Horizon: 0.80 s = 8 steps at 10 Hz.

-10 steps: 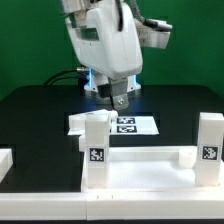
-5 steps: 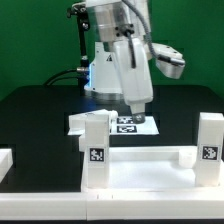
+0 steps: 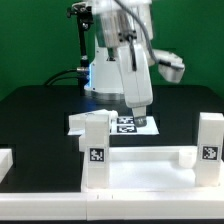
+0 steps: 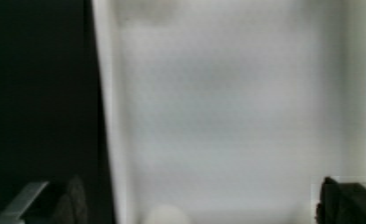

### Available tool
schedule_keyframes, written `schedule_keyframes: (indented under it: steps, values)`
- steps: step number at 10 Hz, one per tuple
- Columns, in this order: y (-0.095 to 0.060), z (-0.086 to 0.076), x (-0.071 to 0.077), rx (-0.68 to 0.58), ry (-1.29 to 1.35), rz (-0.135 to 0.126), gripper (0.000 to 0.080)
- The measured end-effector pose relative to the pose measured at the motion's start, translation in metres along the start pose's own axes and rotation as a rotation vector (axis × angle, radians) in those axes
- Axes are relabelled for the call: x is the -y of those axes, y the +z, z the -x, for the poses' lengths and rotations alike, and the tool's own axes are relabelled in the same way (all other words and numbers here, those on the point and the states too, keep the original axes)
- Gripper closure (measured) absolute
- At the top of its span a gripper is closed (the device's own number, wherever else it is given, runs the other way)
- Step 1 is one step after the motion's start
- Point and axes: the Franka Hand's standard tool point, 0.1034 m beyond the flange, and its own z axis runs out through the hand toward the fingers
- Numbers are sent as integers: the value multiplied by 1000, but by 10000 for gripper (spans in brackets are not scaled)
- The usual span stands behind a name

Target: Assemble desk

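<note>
The white desk panel (image 3: 140, 172) lies at the front of the black table. Two square white legs stand upright on it: one at the exterior view's left (image 3: 95, 146) and one at its right (image 3: 210, 140), each with a black-and-white tag. My gripper (image 3: 138, 113) hangs behind and to the right of the left leg, low over the marker board (image 3: 128, 125). In the wrist view my gripper (image 4: 189, 208) is open and empty, its dark fingertips (image 4: 27, 200) far apart. A blurred white surface (image 4: 233, 100) fills the space below them; I cannot tell which part it is.
Another white piece (image 3: 5, 160) lies at the exterior view's far left edge. Green walls close the back, and cables run behind the arm's base (image 3: 90, 82). Black table top (image 4: 38, 90) shows beside the white surface.
The arm has swung toward the exterior view's right and come down a little, bringing the gripper from above the marker board's middle to its right part.
</note>
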Motion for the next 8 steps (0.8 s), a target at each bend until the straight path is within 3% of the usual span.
schedule_keyframes:
  steps: [1,2,4,6,8]
  values:
    - [15,-3,-16,-18,15,3,150]
    - [29,-6,-23,-44,34,-23,150]
    - [54,-4,-36,-66,28,10,150]
    - [71,3,-33,-74,28,35,150]
    - [79,16,-26,-75,34,39,150]
